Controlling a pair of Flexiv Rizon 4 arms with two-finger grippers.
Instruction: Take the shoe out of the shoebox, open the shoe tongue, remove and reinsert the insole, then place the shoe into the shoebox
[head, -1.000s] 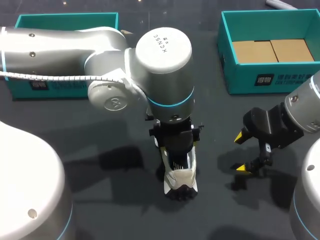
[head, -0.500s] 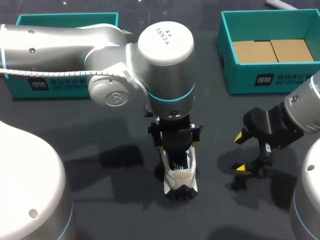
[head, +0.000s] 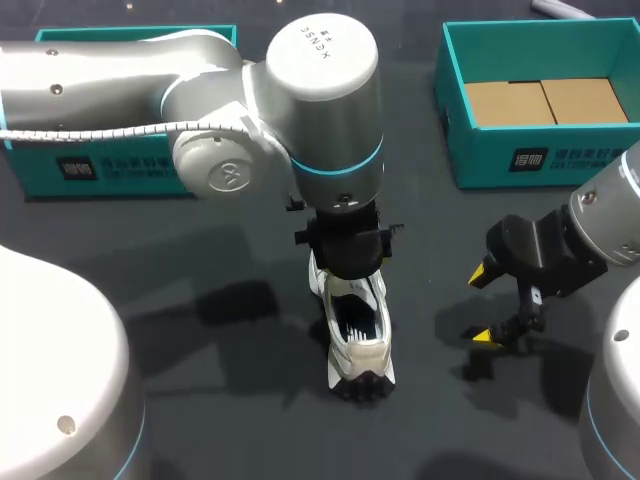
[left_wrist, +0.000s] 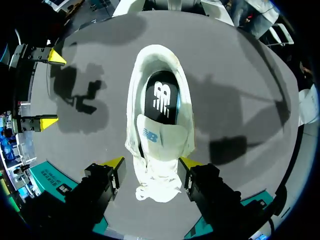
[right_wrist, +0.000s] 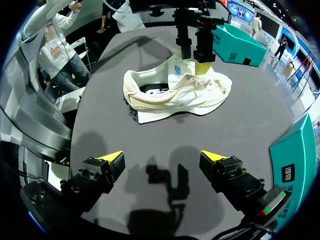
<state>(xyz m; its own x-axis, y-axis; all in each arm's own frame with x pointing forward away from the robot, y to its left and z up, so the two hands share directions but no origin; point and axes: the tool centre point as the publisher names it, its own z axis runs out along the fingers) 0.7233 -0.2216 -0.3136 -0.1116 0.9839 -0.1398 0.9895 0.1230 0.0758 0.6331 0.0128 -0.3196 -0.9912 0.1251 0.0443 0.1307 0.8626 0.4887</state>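
Inspector: Shoe (head: 358, 340) location?

Operator: Upright on the table (head: 200, 260), out of the teal shoebox (head: 480, 160) and well apart from it.

Inspector: Grippers?

Operator: Left gripper (left_wrist: 151, 161) above the forefoot, fingers spread to either side, gripping nothing. Right gripper (right_wrist: 161, 156) also spread, holding nothing, over the table beside the shoe.

One cream shoe (head: 360, 350) at mid tabletop (head: 250, 420). Two teal shoeboxes: left shoebox (head: 130, 175) at the far left corner, right shoebox (head: 480, 150) at the far right. Two grippers: left gripper (left_wrist: 151, 162), right gripper (head: 484, 305). Two yellow tips apiece.
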